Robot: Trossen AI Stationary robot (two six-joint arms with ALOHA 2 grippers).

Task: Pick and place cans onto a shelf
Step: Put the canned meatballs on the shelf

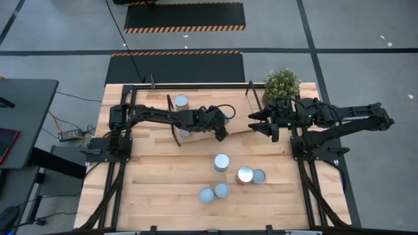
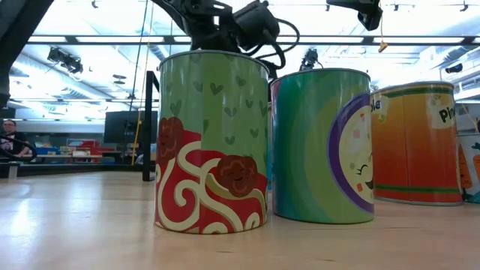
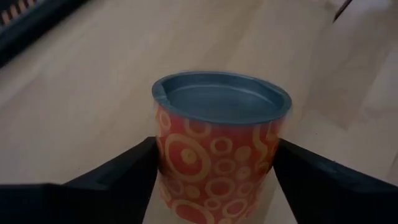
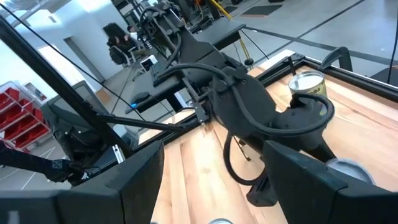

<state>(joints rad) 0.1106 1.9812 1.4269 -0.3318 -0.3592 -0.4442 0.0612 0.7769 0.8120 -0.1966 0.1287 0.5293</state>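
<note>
My left gripper (image 1: 222,132) reaches from the table's left over the slanted light-wood shelf (image 1: 238,127) and is opening around an orange-red can with pale rings and a blue-grey top (image 3: 221,143). In the high view the gripper hides this can. One can (image 1: 181,101) stands upright at the shelf's far left; it also shows in the right wrist view (image 4: 308,84). Several cans stand upright on the table nearer the front, among them one (image 1: 222,162) and a pair (image 1: 244,175). My right gripper (image 1: 261,122) hangs open and empty by the shelf's right end, facing the left gripper. My left gripper has the orange-red can between its two fingers, one on each side of the can's wall (image 3: 163,163), below the top rim. The fingers come slanting down from the table's left. The can stands upright between them. Its bottom lies outside the picture.
A potted green plant (image 1: 282,83) stands at the far right corner, just behind my right arm. Black rod frames (image 1: 177,127) stand at the shelf's ends. In the low view a green-and-red can (image 2: 214,142), a teal can (image 2: 322,146) and an orange can (image 2: 416,142) stand close together.
</note>
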